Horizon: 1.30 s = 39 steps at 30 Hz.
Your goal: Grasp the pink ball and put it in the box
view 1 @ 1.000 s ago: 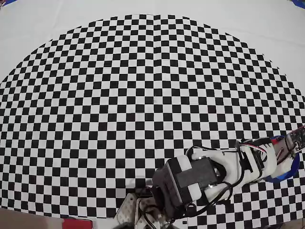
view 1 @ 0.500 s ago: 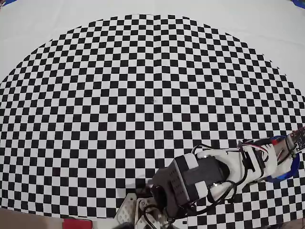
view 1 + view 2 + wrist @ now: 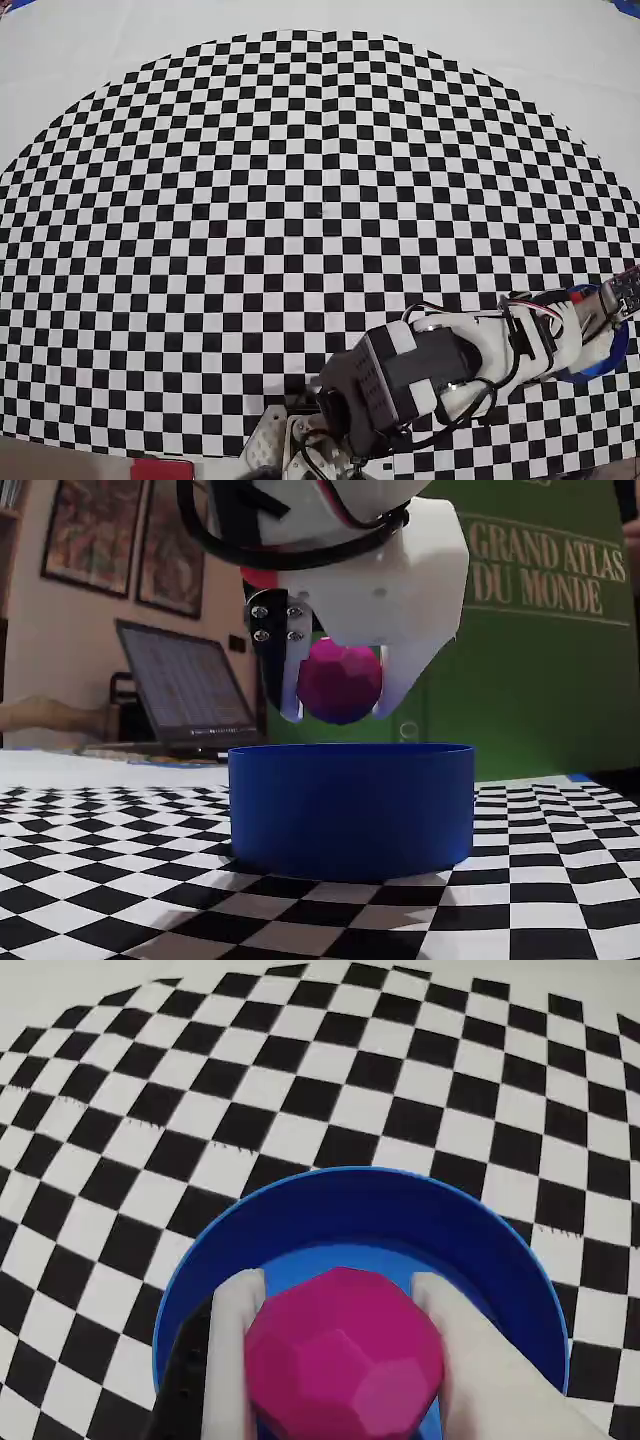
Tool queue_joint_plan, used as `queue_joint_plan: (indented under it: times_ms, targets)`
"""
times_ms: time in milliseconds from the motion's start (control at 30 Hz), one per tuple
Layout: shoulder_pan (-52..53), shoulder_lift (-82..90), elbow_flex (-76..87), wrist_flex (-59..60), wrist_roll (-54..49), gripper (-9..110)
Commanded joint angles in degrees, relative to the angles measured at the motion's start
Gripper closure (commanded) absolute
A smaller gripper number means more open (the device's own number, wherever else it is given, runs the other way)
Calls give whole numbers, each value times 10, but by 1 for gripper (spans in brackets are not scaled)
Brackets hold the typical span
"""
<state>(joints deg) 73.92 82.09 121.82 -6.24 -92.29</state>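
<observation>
Checkerboard mat point(image 3: 250, 200) fills the table in the overhead view, with the arm point(image 3: 440, 365) stretched toward the near right corner. Next in size, the box point(image 3: 350, 805) sits on the mat in the fixed view, blue wall upright. Gripper point(image 3: 342, 712) hangs right above it, white fingers point(image 3: 480, 1360) clamped on the pink ball point(image 3: 340, 680). The ball floats just over the box's rim, clear of the floor, centred over the opening in the wrist view.
</observation>
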Motion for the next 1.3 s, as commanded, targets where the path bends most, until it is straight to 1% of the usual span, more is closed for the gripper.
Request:
queue_joint_plan:
  times_ms: [0, 1000, 1033, 1100, 1133, 1167, 1267]
  targets:
    - [3, 4, -24, -3, -4, 101]
    - [4, 1, -24, -6, -4, 101]
    - [2, 0, -24, -11, -4, 99]
    - [3, -4, -18, -28, -4, 78]
    - [3, -4, -18, -29, -4, 71]
    - [2, -4, -18, -31, -3, 69]
    - [2, -4, -18, -32, -4, 68]
